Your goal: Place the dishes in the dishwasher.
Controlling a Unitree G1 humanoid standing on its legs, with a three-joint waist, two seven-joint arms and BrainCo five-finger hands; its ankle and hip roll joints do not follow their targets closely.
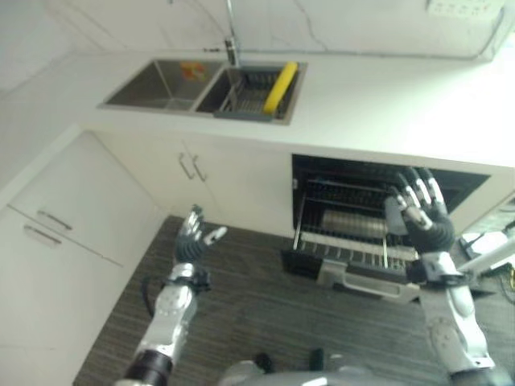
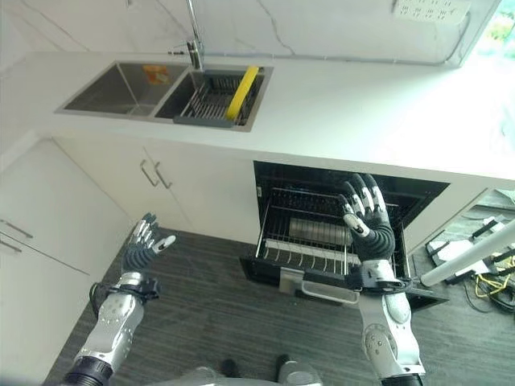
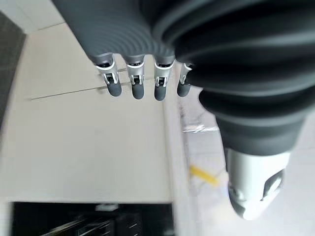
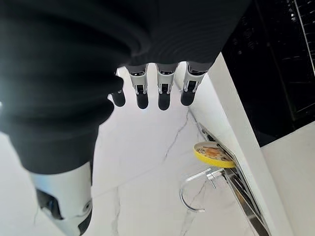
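A yellow plate (image 1: 280,87) stands on edge in a dark rack (image 1: 251,95) in the right sink basin; it also appears as the yellow plate (image 4: 212,154) in the right wrist view. Under the counter the dishwasher (image 2: 346,217) is open, with its wire rack (image 2: 310,249) pulled out and a long metal basket (image 2: 318,231) inside. My right hand (image 2: 368,217) is raised in front of the dishwasher opening, fingers straight, holding nothing. My left hand (image 2: 145,245) hovers open over the floor before the cabinets, well left of the dishwasher.
A tap (image 2: 193,40) stands behind the double sink (image 2: 129,88). The left basin holds a small orange item (image 2: 155,74). White countertop (image 2: 362,112) stretches to the right of the sink. Cabinet doors with handles (image 2: 153,173) are below. Cables lie on the floor (image 2: 491,285) at right.
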